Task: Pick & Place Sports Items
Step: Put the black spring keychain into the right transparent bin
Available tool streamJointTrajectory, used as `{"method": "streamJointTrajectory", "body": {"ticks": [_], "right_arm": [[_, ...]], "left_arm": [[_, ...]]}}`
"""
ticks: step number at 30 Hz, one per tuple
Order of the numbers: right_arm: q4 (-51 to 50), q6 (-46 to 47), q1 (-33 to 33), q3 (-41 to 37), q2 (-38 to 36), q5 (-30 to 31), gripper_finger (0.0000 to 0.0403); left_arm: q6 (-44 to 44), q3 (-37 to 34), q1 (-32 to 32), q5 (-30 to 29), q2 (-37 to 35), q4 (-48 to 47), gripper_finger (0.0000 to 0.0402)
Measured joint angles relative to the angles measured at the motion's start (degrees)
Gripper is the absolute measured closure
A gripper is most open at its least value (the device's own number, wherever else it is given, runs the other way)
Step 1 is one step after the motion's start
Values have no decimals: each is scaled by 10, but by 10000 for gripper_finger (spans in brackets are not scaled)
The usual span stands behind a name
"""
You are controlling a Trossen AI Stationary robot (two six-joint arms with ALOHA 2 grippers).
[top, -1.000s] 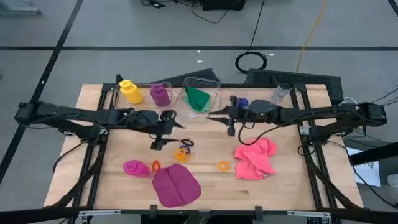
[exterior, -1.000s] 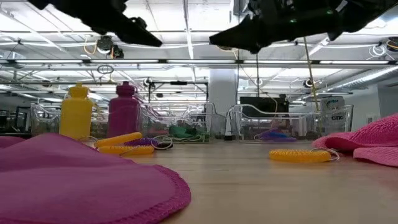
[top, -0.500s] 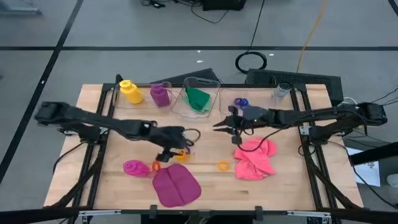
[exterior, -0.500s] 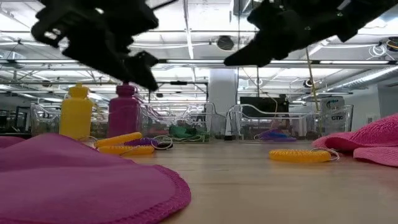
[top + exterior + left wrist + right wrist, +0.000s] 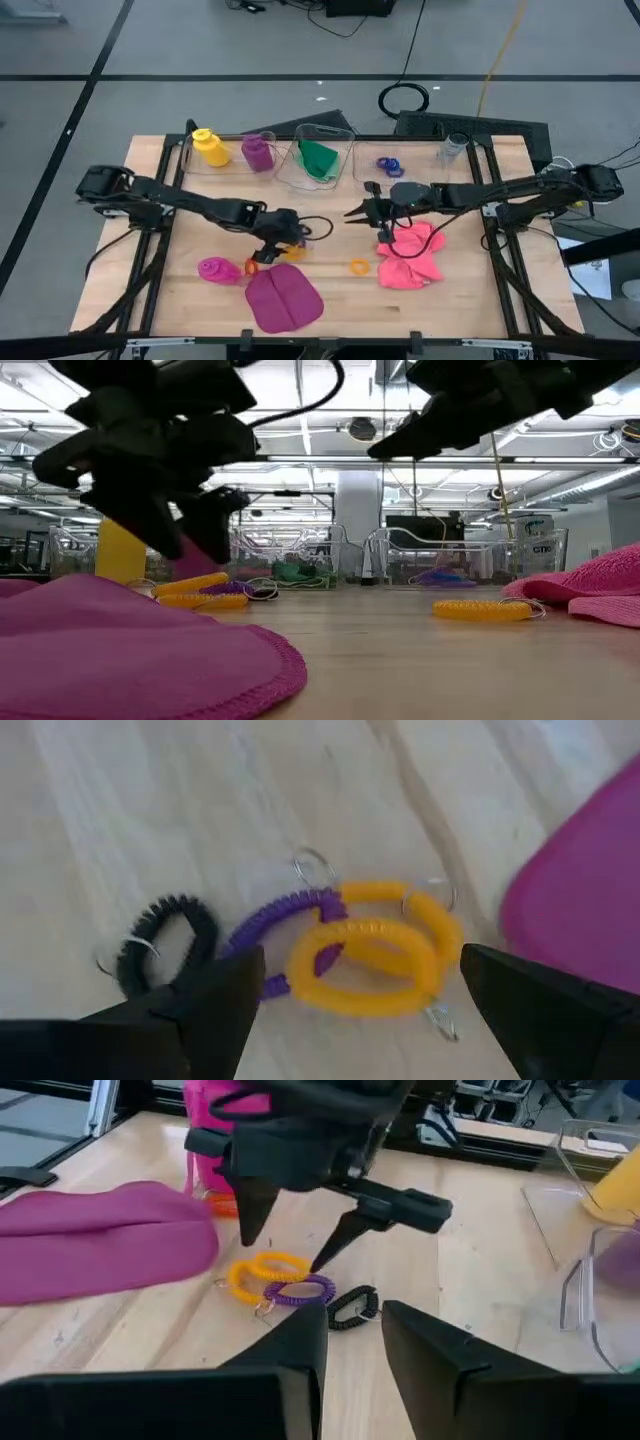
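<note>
Two yellow rings, a purple ring and a black ring lie in a cluster on the table. My left gripper is open just above them, one finger on each side of the yellow rings. It also shows from the front in the right wrist view. My right gripper hangs above the table's middle with a narrow gap between its fingers and nothing in it. A pink cloth, a magenta cloth and a magenta bottle lie on the table.
An orange ring lies near the pink cloth, another by the magenta bottle. Clear bins along the far edge hold a yellow bottle, a purple bottle, a green cloth and blue-purple rings.
My left gripper has come down and toward the near edge onto the ring cluster, tipping more steeply downward, its fingers staying open. My right gripper has swung a little toward the near edge and tipped downward.
</note>
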Motion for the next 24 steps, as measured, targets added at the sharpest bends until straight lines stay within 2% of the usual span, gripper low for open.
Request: {"method": "streamJointTrajectory", "body": {"ticks": [7, 14, 17, 24], "right_arm": [[0, 1, 0, 0, 0, 0, 344], [0, 0, 0, 0, 0, 1, 344], [0, 0, 0, 0, 0, 1, 344], [0, 0, 0, 0, 0, 1, 344]], "left_arm": [[-11, 0, 21, 0, 32, -4, 117], [-17, 0, 38, 0, 31, -7, 123], [-19, 0, 38, 1, 30, -12, 154], [-30, 0, 38, 1, 30, -16, 263]]}}
